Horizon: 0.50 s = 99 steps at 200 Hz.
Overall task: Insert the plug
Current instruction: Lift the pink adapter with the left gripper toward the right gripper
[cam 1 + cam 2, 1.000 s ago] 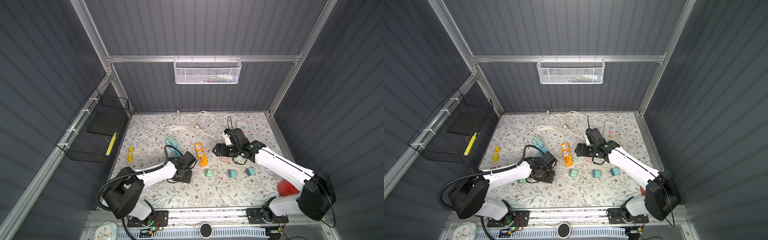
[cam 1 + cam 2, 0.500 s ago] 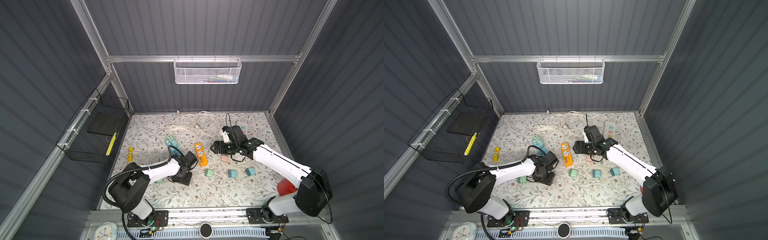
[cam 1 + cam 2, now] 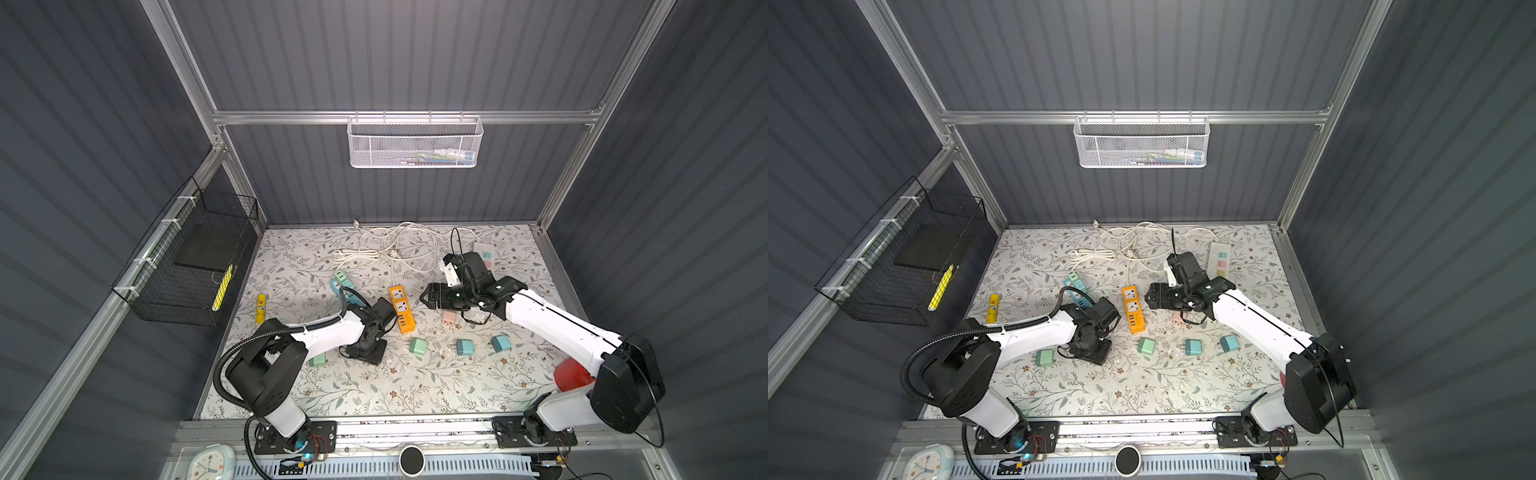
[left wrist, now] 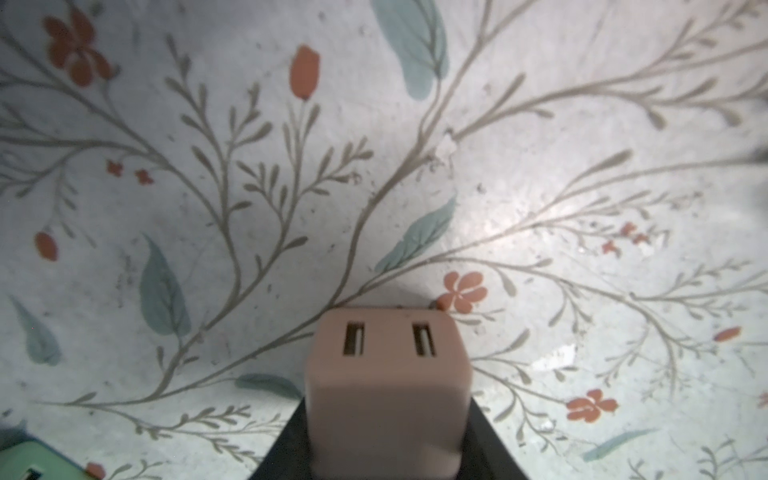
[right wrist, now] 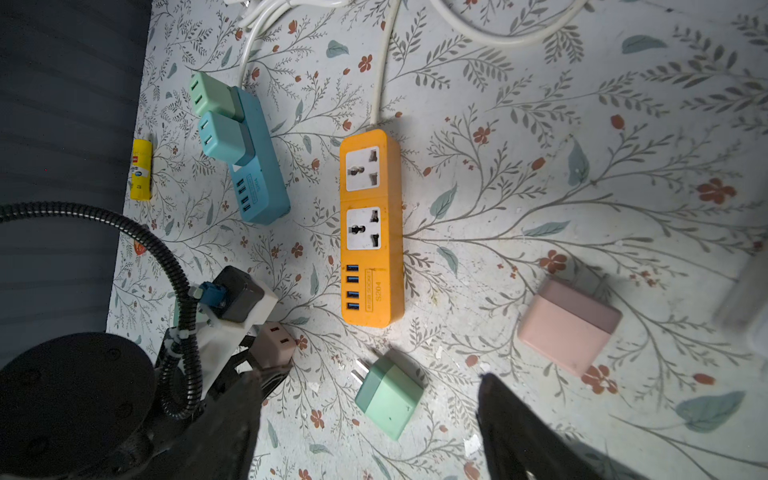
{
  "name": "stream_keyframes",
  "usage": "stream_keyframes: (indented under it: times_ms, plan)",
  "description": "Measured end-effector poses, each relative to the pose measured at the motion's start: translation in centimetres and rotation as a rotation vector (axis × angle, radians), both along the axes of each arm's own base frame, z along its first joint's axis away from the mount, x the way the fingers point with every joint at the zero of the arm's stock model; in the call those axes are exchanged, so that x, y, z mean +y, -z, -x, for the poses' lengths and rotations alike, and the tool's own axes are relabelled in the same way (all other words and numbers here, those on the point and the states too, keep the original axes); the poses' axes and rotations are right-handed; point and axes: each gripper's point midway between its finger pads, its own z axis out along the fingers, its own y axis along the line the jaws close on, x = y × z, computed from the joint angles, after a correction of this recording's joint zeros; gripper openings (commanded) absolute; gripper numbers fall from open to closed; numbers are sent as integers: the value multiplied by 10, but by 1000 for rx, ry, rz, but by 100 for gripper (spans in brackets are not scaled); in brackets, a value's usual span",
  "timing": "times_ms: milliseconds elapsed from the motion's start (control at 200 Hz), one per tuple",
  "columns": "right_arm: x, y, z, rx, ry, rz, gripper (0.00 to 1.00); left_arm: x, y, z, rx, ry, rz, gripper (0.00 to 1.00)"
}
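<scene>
Left hand [image 4: 384, 449] clamped on pink plug [image 4: 386, 374]; right hand [image 3: 430, 296] open, empty; likely risk: plug skews in grip, misses orange strip [image 5: 372, 232] socket

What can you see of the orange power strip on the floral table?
The orange plastic power strip is a long bar lying flat on the floral table. Its top carries two white universal sockets, both empty, then four blue USB ports beside a printed label. A white cord leaves its socket end. Nothing else touches it.
</scene>
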Motion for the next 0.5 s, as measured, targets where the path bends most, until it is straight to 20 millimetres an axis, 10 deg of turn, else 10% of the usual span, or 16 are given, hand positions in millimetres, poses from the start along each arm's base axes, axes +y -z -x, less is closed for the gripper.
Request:
stream_keyframes:
  times_ms: [235, 495]
  plan:
    - [3, 1, 4, 8, -23, -8, 78, -10, -16, -10, -78, 24, 80, 27]
    - [-2, -19, 12, -41, -53, -7, 71, -64, -113, -46, -535, 151, 464, 20]
